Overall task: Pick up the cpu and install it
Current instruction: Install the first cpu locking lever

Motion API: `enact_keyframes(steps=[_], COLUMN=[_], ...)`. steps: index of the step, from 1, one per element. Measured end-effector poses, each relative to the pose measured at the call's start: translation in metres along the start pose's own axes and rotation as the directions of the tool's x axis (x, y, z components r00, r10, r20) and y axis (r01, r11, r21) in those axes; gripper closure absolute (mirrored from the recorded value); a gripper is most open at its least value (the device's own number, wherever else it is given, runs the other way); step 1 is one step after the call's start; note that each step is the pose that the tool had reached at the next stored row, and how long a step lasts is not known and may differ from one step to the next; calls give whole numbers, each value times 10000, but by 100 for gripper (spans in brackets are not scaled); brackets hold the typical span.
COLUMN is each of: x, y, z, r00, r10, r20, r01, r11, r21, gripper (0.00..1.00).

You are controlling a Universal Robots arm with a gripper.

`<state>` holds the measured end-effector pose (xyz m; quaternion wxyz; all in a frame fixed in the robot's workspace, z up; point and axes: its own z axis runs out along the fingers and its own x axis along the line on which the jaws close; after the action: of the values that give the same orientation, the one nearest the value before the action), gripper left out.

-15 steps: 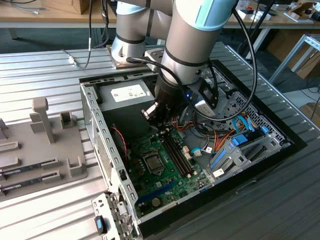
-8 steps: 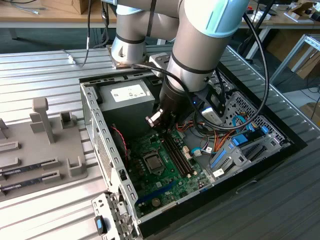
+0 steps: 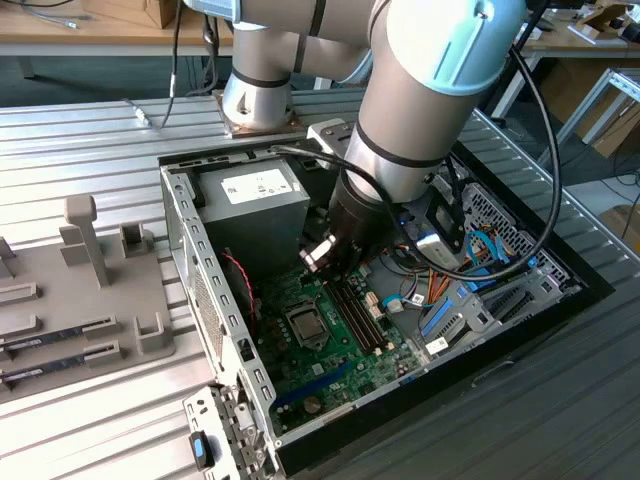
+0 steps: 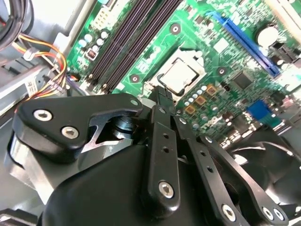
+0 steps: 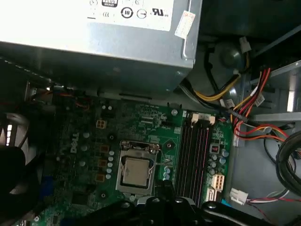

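Observation:
The cpu, a silvery square chip, lies flat in the socket on the green motherboard inside the open computer case. It also appears as the cpu in the second wrist view and as the cpu in the exterior view. My gripper hangs just above the board beside the socket, its black fingers drawn together at the tips with nothing between them. In the exterior view the gripper sits over the memory slots, behind the socket.
A grey power supply fills the case's back corner. Black memory slots run beside the socket, and coloured cables bundle past them. A fan sits at the case wall. A grey fixture with memory sticks lies at the exterior view's left.

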<state>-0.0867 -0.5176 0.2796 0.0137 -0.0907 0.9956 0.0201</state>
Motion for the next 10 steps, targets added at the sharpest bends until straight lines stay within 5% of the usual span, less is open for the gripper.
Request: enact_keyframes(steps=[10], x=[1], y=[-38], z=[217], r00=[10000], r10=[5], r20=[-3], r01=[-5], r11=[10000], r21=[-18], gripper=[89])
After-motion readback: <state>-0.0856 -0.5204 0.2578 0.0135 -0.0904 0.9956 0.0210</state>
